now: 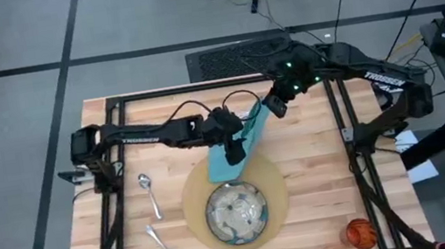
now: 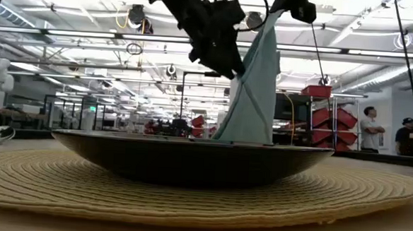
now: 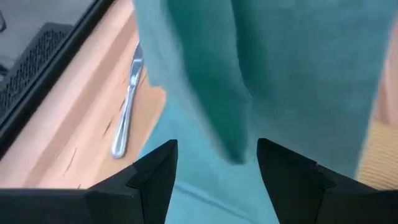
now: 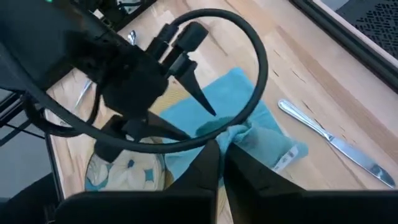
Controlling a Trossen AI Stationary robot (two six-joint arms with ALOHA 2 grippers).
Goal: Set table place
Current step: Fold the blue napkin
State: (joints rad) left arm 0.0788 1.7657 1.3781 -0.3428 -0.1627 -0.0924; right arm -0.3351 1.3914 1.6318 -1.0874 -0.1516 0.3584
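Both arms meet over the middle of the table (image 1: pixel 318 172) in my high view. My right gripper (image 1: pixel 275 104) sits at about one o'clock from the grey dish (image 1: pixel 236 213), pinching one corner of the teal napkin (image 1: pixel 239 144) and holding it lifted. My left gripper (image 1: pixel 233 152) hangs over the napkin at twelve o'clock from the dish. The dish rests on the round placemat (image 1: pixel 278 189). A spoon (image 1: pixel 150 193) and fork (image 1: pixel 162 246) lie at nine o'clock from the mat, and the orange cup (image 1: pixel 359 233) stands at about four o'clock, well apart.

From table height, the dish (image 2: pixel 190 159) sits on the placemat (image 2: pixel 61 182), and the napkin (image 2: pixel 254 90) hangs taut behind it from the right gripper (image 2: pixel 294 5), with the left arm (image 2: pixel 207 31) just beside the cloth.

Through my left wrist camera, the fingers (image 3: pixel 155 171) stand apart, empty, with the napkin (image 3: pixel 280 74) spread beyond them and a knife (image 3: pixel 127 102) lying on the wood next to the cloth.

Through my right wrist camera, the fingers (image 4: pixel 205 171) are pressed together on a bunched corner of the napkin (image 4: pixel 249 134); the knife (image 4: pixel 333 143) lies near it on the table
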